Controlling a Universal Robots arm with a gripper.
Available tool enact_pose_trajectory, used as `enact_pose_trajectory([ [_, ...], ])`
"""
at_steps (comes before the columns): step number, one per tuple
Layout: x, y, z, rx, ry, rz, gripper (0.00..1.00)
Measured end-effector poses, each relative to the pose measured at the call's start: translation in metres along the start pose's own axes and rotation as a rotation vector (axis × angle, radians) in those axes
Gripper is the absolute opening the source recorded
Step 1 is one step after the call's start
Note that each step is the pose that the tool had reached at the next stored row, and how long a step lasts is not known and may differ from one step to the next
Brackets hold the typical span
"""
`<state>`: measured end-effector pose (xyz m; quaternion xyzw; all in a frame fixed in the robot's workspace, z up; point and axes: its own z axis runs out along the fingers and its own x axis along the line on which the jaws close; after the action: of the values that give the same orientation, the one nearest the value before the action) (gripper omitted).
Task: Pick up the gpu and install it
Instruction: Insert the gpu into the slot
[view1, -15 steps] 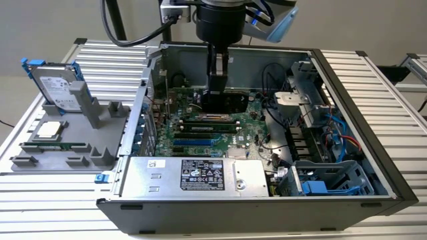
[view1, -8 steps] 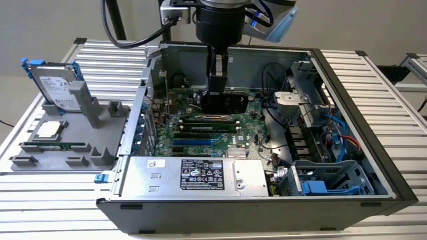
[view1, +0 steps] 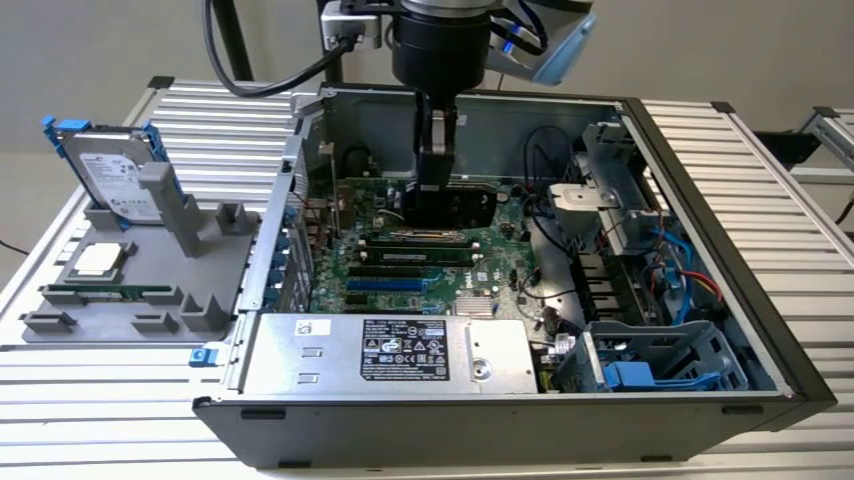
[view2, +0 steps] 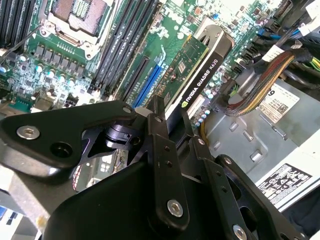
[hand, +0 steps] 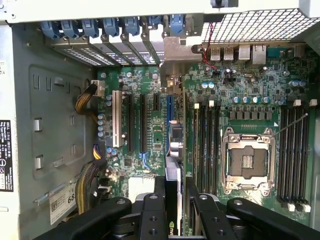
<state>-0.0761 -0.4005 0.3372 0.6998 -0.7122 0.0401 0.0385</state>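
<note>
The gripper (view1: 434, 205) hangs inside the open computer case (view1: 694, 150), well above the motherboard (view1: 501, 265), and its fingers are closed on the gpu (view2: 197, 70), which it holds by the upper edge. In the second wrist view the card goes straight away from the fingers (view2: 167, 170), standing on its edge, with the green board on one face and the black cooler on the other. So the gpu is not beside the gripper but directly under it, between the two fingers, and its long axis runs in the same line as the expansion slots (hand: 142, 122) on the board. In the first wrist view the card (hand: 172, 175) is seen from its thin edge, and it appears to stand over the blue slot (hand: 168, 107), with its silver bracket (hand: 176, 50) towards the rear wall of the case, where the blue clips (hand: 115, 27) are. I judge that the card is aligned with this slot, but its lower edge is still well above it. On the grey fixture (view1: 134, 280) outside the case, well apart from the gripper, a hard drive (view1: 114, 175) stands untouched.
</note>
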Motion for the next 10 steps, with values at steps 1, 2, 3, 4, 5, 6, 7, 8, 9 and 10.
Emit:
enact_pose_trajectory([
  [1, 0.0, 0.0, 0.0002, 0.0, -0.0001, 0.0, 0.0],
  [2, -0.0001, 0.0, 0.0008, 0.0002, -0.0003, 0.0, 0.0],
  [3, -0.0001, 0.0, 0.0012, 0.0001, -0.0002, 0.0, 0.0],
  [4, -0.0002, 0.0, 0.0016, 0.0, 0.0, 0.0, 0.0],
  [5, -0.0002, 0.0, 0.0021, 0.0001, -0.0001, 0.0, 0.0],
  [6, -0.0003, 0.0, 0.0028, 0.0, 0.0, 0.0, 0.0],
  [7, -0.0004, 0.0, 0.0035, 0.0, 0.0, 0.0, 0.0],
  [8, -0.0004, 0.0, 0.0039, -0.0001, 0.0001, 0.0, 0.0],
  [9, -0.0005, 0.0, 0.0043, -0.0001, 0.0002, 0.0, 0.0],
  [10, -0.0005, 0.0, 0.005, 0.0, 0.0, 0.0, 0.0],
])
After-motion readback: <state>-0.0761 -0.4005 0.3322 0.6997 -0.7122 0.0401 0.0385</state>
